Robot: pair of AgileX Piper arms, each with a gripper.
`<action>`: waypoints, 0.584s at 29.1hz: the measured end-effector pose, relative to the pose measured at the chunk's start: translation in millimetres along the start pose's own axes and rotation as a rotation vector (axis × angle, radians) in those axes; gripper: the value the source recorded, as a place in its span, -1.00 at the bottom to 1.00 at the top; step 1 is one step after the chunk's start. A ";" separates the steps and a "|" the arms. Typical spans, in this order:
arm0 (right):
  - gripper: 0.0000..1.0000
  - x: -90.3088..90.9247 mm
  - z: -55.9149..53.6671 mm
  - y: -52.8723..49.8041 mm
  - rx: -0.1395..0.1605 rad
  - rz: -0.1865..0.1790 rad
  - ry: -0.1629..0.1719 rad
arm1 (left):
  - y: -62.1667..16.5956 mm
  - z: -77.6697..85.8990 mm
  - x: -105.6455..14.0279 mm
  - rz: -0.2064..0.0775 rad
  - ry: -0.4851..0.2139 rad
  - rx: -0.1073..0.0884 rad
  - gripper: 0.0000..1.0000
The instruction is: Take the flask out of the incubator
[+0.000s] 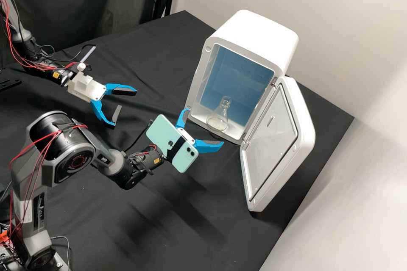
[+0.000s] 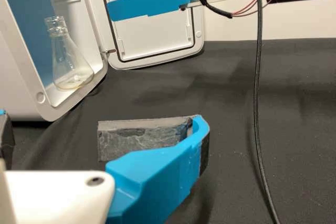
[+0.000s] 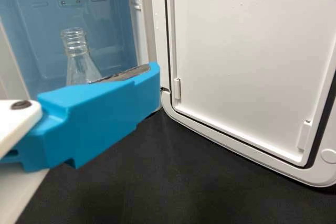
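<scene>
At the lower left of the high view, the dark grey right arm bears small white lettering on its casing (too small to make out). Strapped to its wrist by a black band is a mint-green smartphone with a small logo on its back. Just past it, at the centre of the frame, the right gripper is spread wide and holds nothing. One blue finger rises beside the lower left corner of the white box-shaped incubator with a pale blue interior, and the other lies below its front lip.

The clear glass conical flask stands upright on the incubator's floor, near the front. It is just beyond the right gripper and apart from both fingers (in the right wrist view its neck rises behind one of them). The white door is swung open toward the right of the frame, above the black cloth-covered table.

Farther back, at the upper left, the left gripper is also wide open with nothing in it, well apart from the incubator.
</scene>
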 end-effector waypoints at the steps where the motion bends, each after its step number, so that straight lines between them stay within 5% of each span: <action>1: 1.00 0.4 0.0 0.1 0.000 0.000 0.000 | 0.0 0.0 0.0 0.000 0.000 0.000 1.00; 17: 1.00 3.7 0.6 -3.2 0.000 -0.008 0.000 | 0.0 0.0 0.0 0.000 0.000 0.000 1.00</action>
